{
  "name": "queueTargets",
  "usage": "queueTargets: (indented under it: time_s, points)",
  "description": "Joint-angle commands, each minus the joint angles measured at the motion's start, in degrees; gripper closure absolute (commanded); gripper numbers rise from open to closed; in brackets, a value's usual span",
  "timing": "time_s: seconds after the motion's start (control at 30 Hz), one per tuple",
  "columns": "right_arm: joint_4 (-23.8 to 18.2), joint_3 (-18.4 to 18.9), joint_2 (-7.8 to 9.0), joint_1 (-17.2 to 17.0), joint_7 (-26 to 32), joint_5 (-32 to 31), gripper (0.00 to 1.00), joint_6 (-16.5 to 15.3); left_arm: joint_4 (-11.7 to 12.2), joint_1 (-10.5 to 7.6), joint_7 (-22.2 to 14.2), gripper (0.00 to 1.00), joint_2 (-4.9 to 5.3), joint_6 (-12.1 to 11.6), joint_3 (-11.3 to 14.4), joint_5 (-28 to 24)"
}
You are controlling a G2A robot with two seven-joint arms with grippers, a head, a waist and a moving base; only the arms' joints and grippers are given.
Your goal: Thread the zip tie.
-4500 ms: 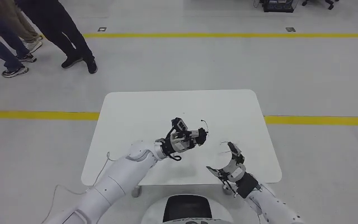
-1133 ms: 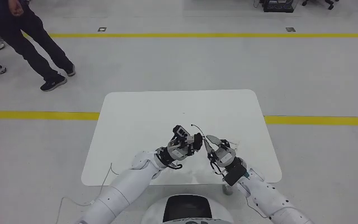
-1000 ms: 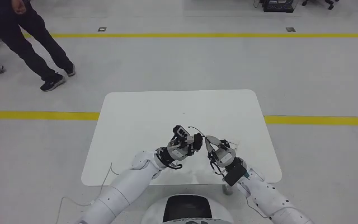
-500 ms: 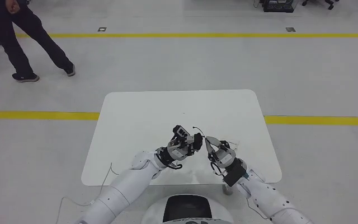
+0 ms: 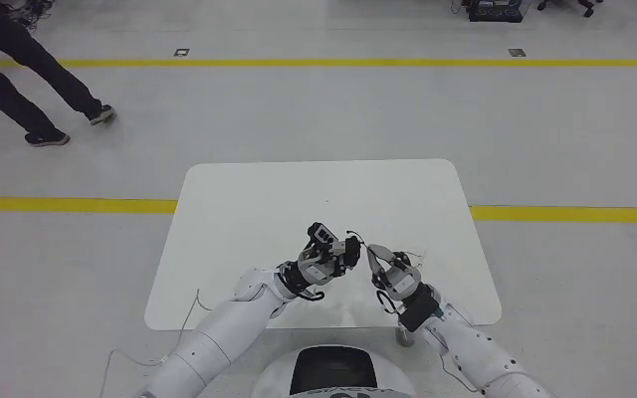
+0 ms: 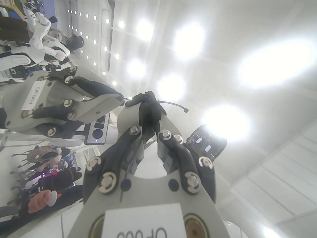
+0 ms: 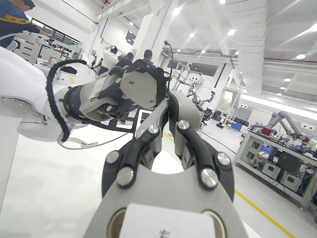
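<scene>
A thin black zip tie (image 5: 354,237) is held in the air above the white table (image 5: 249,209), near its front middle. My left gripper (image 5: 341,251) is shut on its strap; in the left wrist view the zip tie (image 6: 173,105) curves out past the left gripper (image 6: 148,104) and ends in its small head. My right gripper (image 5: 372,255) sits right against the left one, tips almost touching. In the right wrist view the right gripper (image 7: 168,101) is pressed shut at the strap's foot, and the zip tie (image 7: 169,63) rises straight above it.
Both arms meet over the table's front part. The table's front edge (image 5: 299,325) runs just under the forearms. Bare tabletop extends to the back and both sides. Grey floor with yellow lines (image 5: 80,204) surrounds the table.
Since 4.5 s ago the right gripper came in from the front right, open then, and now meets the left gripper shut. Over the last second both barely moved; the tie's free end swayed slightly.
</scene>
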Motion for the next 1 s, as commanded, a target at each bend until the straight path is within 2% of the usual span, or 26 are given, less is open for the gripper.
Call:
queueTargets:
  time_s: [0.0,0.97]
  points:
    - [0.03,0.09,0.03,-0.12,0.00,0.00,1.00,-0.03,0.00,0.00,0.00,1.00,0.00,0.00,0.00,0.00]
    - [2.65,-0.30,-0.30,-0.20,0.84,0.00,1.00,-1.82,0.00,0.00,0.00,1.00,0.00,0.00,0.00,0.00]
